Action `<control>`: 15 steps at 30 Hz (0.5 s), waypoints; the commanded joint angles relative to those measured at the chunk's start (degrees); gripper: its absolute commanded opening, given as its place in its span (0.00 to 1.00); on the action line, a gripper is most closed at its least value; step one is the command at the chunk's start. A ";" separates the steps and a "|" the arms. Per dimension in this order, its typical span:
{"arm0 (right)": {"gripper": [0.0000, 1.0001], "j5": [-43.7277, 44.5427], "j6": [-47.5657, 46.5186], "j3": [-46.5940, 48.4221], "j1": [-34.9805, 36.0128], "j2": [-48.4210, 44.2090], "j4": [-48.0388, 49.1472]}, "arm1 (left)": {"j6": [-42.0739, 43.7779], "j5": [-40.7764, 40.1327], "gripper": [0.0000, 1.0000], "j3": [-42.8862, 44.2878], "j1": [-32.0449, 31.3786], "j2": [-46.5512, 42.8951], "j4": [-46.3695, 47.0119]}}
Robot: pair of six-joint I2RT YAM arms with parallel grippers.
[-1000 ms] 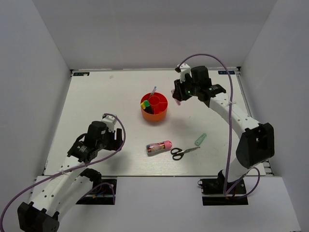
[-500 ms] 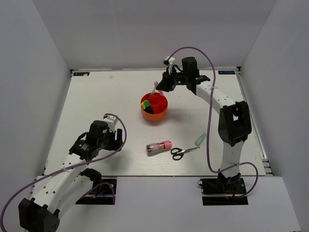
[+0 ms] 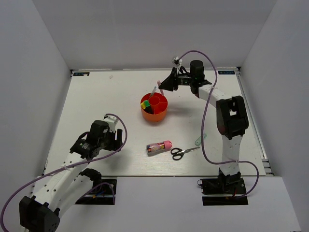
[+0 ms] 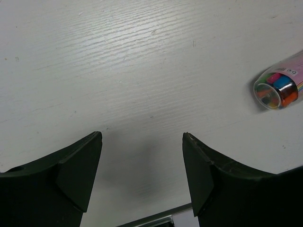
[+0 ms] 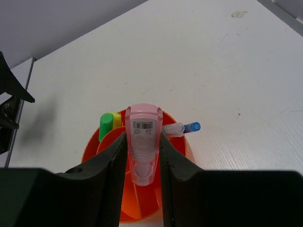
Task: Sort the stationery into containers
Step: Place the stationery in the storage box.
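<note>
Orange-red organiser [image 3: 154,116]: stands mid-tabletop [image 3: 106,96], with a green marker [image 5: 106,126] and a yellow marker [image 5: 117,118] upright in one outer compartment.
Right end effector [image 5: 143,144]: clamped on the pink tube [image 5: 143,132], which is held just above the organiser.
Left end effector [image 4: 142,161]: fingers spread wide, holding nothing, over bare tabletop.
Clear pink-capped tube [image 3: 159,146]: lies on the tabletop on the arms' side of the organiser, just beside the scissors [image 3: 183,152].
Pale green tube [image 3: 200,139]: lies right of the scissors, not touching them.

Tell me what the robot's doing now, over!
Left gripper open, over table. Right gripper shut on pink tube, at organiser. Scissors, clear tube, green tube left on table. Nothing in the way.
</note>
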 commanded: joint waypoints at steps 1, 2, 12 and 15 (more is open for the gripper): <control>0.00 -3.93 5.08 -0.44 -1.40 1.69 10.60 | 0.49 -0.32 0.79 -0.11 0.10 -0.29 -0.26; 0.00 -4.10 5.08 -0.26 -0.54 1.87 10.94 | 0.49 -0.32 0.79 -0.11 0.02 -0.38 -0.09; 0.00 -5.07 6.65 -0.17 -0.70 4.68 14.20 | 0.49 -0.41 0.79 -0.11 0.11 -0.02 -0.17; 0.00 -5.51 6.92 -0.70 -0.79 5.21 14.55 | 0.49 -0.41 0.79 -0.11 0.19 -0.02 -0.26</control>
